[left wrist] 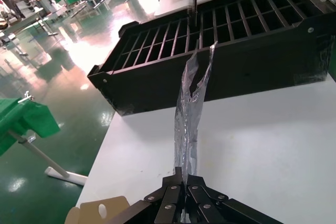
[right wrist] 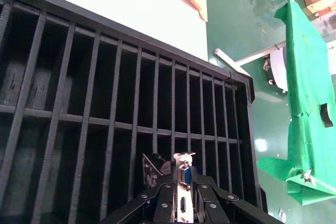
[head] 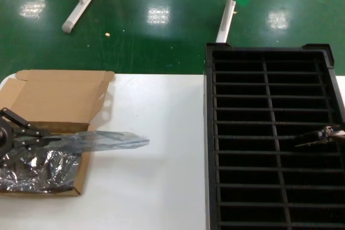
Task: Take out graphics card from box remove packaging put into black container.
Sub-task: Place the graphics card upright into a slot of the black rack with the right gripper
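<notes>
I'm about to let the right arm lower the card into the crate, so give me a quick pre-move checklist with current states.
1. Graphics card held by right gripper: ok, fingers shut on its bracket.
2. Card over black container: ok, above the ribbed slots.
3. Card lined up with one slot: cannot tell.
4. Packaging off the card: ok, the bag is pinched in left gripper, away from the crate.
5. Slots below free: ok as far as visible.
6. Box clear of the path: ok, open at the table's far left.
</notes>
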Robot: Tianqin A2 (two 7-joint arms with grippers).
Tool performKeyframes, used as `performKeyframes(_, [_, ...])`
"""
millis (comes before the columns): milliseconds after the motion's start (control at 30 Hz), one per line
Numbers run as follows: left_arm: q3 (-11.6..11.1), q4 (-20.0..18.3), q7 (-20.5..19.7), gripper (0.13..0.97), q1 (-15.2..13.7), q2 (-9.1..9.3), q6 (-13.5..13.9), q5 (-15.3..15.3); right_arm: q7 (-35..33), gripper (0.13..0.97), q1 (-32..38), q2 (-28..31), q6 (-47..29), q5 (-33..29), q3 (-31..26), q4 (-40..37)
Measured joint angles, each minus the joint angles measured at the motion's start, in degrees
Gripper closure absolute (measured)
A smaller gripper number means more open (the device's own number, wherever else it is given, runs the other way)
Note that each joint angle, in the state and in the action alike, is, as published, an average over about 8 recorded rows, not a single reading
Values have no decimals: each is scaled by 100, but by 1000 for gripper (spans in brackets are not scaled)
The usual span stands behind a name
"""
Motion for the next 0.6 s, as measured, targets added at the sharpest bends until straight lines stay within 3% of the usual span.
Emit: performKeyframes(600, [-346, 51, -31, 955, -10, 122, 0, 339, -87, 914, -274, 75, -23, 326, 322, -1])
